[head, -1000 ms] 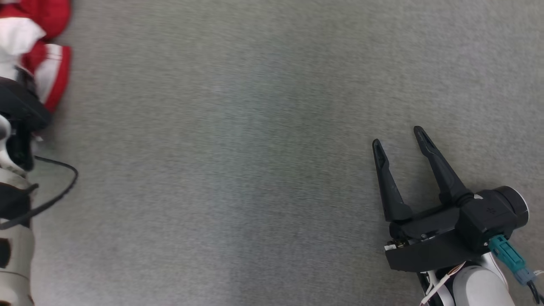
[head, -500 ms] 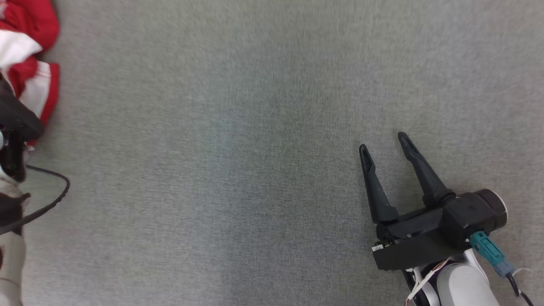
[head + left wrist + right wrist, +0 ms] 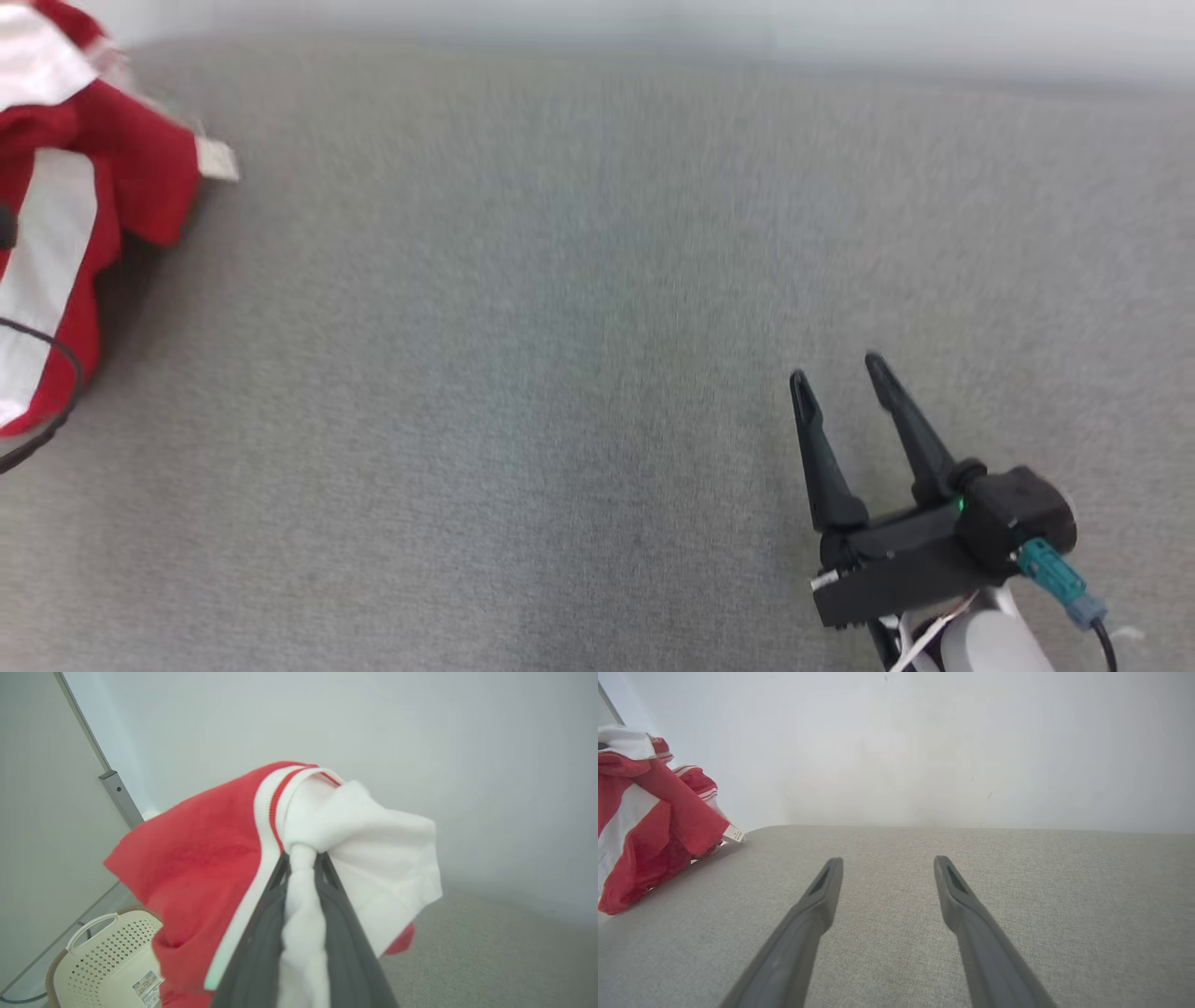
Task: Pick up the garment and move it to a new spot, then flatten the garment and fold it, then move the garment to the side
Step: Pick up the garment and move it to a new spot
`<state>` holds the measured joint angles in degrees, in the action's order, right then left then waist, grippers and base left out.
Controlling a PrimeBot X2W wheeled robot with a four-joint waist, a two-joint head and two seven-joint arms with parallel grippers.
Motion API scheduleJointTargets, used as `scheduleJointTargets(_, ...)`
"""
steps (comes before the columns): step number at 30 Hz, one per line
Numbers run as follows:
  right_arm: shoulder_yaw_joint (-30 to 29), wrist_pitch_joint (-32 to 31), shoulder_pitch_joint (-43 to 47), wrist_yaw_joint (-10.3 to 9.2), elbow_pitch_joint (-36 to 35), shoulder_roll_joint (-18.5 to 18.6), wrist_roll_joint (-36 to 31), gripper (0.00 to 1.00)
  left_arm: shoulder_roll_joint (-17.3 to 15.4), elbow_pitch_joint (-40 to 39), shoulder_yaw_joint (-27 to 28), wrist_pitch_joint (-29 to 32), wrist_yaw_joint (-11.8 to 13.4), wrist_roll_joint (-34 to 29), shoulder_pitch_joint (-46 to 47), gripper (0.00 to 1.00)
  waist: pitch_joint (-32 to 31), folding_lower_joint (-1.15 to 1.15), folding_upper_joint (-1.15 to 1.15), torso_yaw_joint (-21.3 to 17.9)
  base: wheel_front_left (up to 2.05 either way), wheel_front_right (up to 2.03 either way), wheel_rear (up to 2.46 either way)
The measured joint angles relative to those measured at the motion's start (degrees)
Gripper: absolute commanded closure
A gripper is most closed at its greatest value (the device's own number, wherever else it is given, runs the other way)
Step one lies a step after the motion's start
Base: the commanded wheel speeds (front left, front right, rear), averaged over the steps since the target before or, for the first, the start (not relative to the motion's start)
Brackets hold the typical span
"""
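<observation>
Garment (image 3: 196, 858) hangs clamped in the left gripper (image 3: 302, 857); its wrist view adds a basket (image 3: 105, 961); right gripper (image 3: 836, 370) gapes wide.

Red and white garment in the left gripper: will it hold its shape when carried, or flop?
Probably floppy: the garment bunches and drapes around the left gripper. Likely light, since a narrow pinch of white cloth holds it up.

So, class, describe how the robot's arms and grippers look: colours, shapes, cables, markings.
The right gripper has two long, tapering black fingers on a boxy black base carrying a small green light and a teal connector with a dark cable, on a pale forearm. The left gripper has slim dark grey fingers.
</observation>
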<state>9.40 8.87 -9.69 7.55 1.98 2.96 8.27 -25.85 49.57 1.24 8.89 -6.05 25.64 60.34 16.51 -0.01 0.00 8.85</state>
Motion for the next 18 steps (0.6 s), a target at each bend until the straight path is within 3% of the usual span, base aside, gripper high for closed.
scheduleJointTargets(9, 0.07, 1.33, 2.76, 0.0, 2.29, -0.02, 2.67, 0.0, 2.15, -12.48, -2.41, 5.68, -0.58, 2.31, -0.73, 1.0, -9.86, -0.01, 0.0, 0.23, 0.0, 0.0, 0.0)
scheduleJointTargets(18, 0.19, 1.38, 3.81, 0.0, 2.19, -0.08, 2.72, 0.0, 8.51, -28.96, -5.33, 10.67, -1.02, 7.54, -2.63, 1.0, -14.59, 0.0, 0.0, -2.25, 0.0, 0.0, 0.0)
